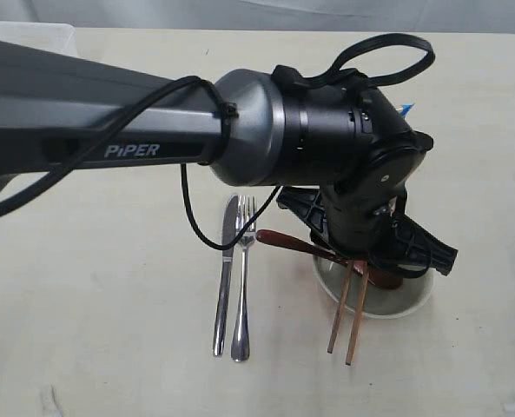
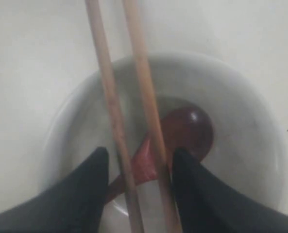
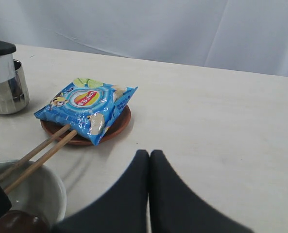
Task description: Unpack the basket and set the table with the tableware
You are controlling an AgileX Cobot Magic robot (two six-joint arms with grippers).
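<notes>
Laying the chopsticks (image 1: 337,321) across the bowl (image 1: 413,304), low and right of centre in the exterior view with the spoon (image 1: 279,239) inside, the left gripper (image 2: 141,153) straddles them, jaws part-open and apparently not pinching, while the right gripper (image 3: 149,155) sits closed and empty, so next probably comes a straight lift clear.

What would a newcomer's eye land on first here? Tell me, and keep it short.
The big grey left arm stretches across the exterior view, its hand over the cream bowl, chopsticks between its spread fingers and a reddish wooden spoon inside. Beside the bowl lie a knife and fork, side by side; a bright blue chip bag sits on the brown plate.
</notes>
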